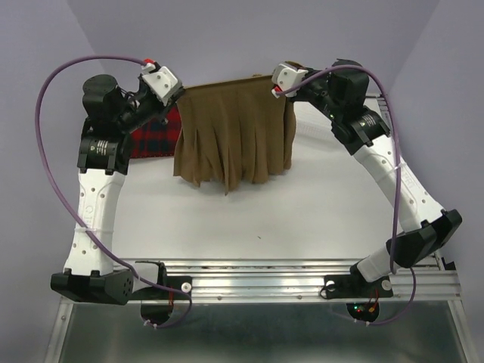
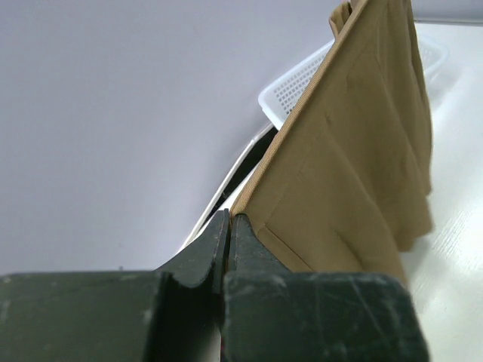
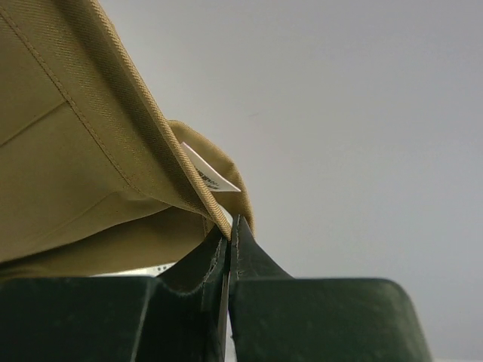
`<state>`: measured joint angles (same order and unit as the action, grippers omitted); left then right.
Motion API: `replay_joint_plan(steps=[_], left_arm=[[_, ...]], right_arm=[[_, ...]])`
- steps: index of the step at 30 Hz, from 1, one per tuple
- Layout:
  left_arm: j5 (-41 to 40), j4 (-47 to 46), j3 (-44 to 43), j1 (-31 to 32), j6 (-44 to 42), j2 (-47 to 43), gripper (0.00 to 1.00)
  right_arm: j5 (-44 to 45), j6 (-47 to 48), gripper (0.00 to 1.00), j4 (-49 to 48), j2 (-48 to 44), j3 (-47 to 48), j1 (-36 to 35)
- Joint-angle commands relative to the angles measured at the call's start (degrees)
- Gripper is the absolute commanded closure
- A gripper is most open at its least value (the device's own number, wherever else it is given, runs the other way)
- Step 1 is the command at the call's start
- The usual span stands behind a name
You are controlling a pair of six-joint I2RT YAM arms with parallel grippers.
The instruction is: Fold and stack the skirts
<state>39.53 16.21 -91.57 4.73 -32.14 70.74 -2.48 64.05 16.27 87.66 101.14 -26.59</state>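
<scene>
Skirt aloft: the tan-brown skirt (image 1: 233,136) hangs spread between two robot arms over the far side of the white table (image 1: 265,219). Its waistband is stretched level and its pleated hem falls in uneven folds toward the tabletop. Whether the hem touches the surface cannot be told.

The left gripper (image 2: 229,226) has its dark jaws pressed together on the waistband's left corner. The right gripper (image 3: 229,230) is clamped the same way on the right corner, just below a small white label (image 3: 211,177) sewn inside the band.

At the far left, a red-and-black plaid skirt (image 1: 155,140) lies flat on the table. It is partly covered by the left arm, and the hanging cloth hides its right edge. A white mesh basket (image 2: 302,83) sits on the table beyond the raised skirt, toward the far right.
</scene>
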Motion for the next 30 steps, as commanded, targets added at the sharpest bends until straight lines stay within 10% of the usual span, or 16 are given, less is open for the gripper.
replay_joint_plan(steps=[1,21,30], left_arm=[[-7.89,-2.58,-3.70,-2.80,1.11,-1.49,1.00],[-8.42,-6.45,-19.07,-1.92,8.50,15.04,1.00],[-3.92,-3.82,4.78,1.50,-4.58,1.26,1.00]], right_arm=[[12.50,2.57,0.99,-3.79,-2.85,1.78,5.06],[8.37,-1.47,0.99,-8.01,18.17,24.97,9.10],[-0.76,1.59,0.99,-7.39,-5.72,-12.76,9.10]])
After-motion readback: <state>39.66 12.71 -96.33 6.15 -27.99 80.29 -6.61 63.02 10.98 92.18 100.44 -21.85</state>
